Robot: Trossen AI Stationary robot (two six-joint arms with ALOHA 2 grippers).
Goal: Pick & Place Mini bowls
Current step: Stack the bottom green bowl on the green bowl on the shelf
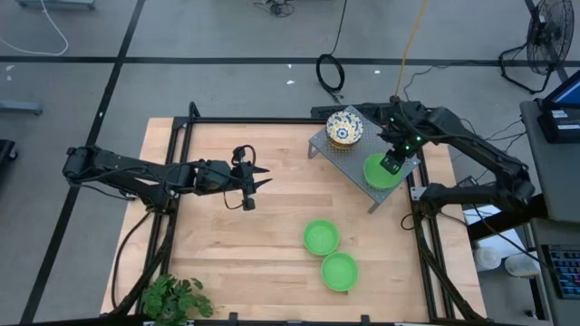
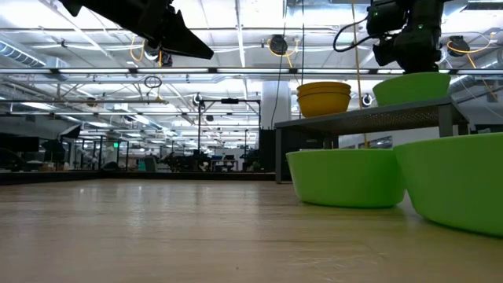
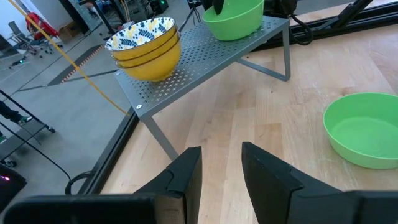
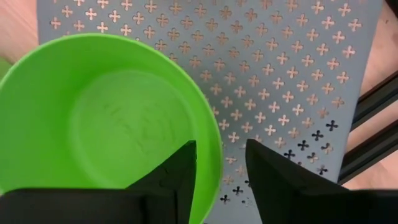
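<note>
The right claw (image 1: 391, 164) is above the grey perforated rack (image 1: 353, 156), at the rim of a green bowl (image 1: 381, 171) that sits on the rack. In the right wrist view its two fingers (image 4: 171, 180) stand apart, one on each side of the bowl wall, and they do not seem to press it. It looks like the moment of letting go after placing.

On the same rack stands a stack of yellow bowls (image 1: 344, 128) with a blue flower pattern inside, near the green bowl but not touching it. Two more green bowls (image 1: 321, 237) (image 1: 340, 271) wait on the wooden bench (image 1: 227, 244), just beside each other.

The left claw (image 1: 252, 184) hovers above the bench, well apart from all bowls. Its fingers (image 3: 186, 177) show a narrow gap and hold nothing.

To finish this step well, the right claw should probably open enough to clear the rim on both sides and then rise straight up. A sideways pull could drag the light bowl toward the rack edge, which is close. The bowl must rest flat before the arm leaves.
</note>
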